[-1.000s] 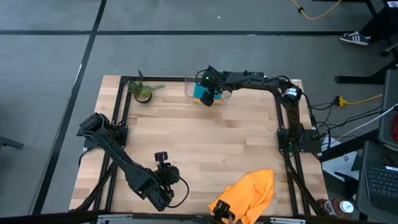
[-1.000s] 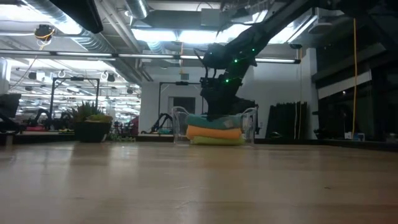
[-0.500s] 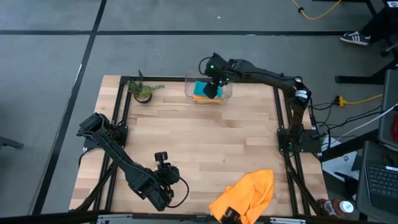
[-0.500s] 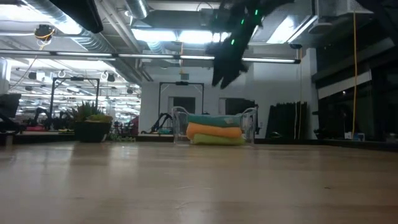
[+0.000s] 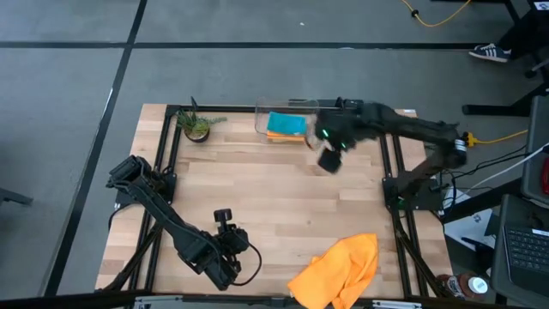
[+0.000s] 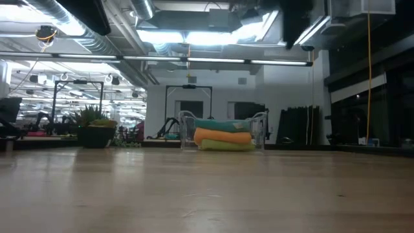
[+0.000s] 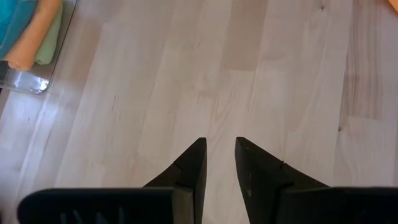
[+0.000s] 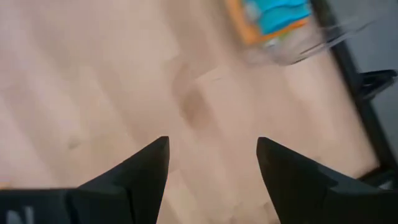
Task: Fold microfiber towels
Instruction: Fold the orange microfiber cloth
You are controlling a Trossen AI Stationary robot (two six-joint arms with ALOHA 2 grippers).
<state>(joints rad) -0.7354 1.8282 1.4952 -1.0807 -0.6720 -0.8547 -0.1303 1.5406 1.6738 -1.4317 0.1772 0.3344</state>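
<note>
Right gripper (image 5: 328, 160) is over bare table (image 5: 283, 197) just beside the clear bin (image 5: 287, 123), fingers wide apart, empty. Bin holds the folded stack: teal towel (image 5: 286, 124) on top, orange towel (image 6: 222, 136), lime towel (image 6: 226, 146). Second orange towel (image 5: 339, 268) lies crumpled (near front edge). Left gripper (image 7: 219, 163) is parked, fingers slightly apart, empty.

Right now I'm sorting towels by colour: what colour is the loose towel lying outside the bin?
Orange; the loose towel shows best in the high view.

You see three folded microfiber towels, teal (image 6: 223, 125) over orange (image 6: 222, 136) over lime green (image 6: 223, 146), stacked at twelve o'clock; a crumpled orange microfiber towel (image 5: 336, 269) lies at five o'clock.
</note>
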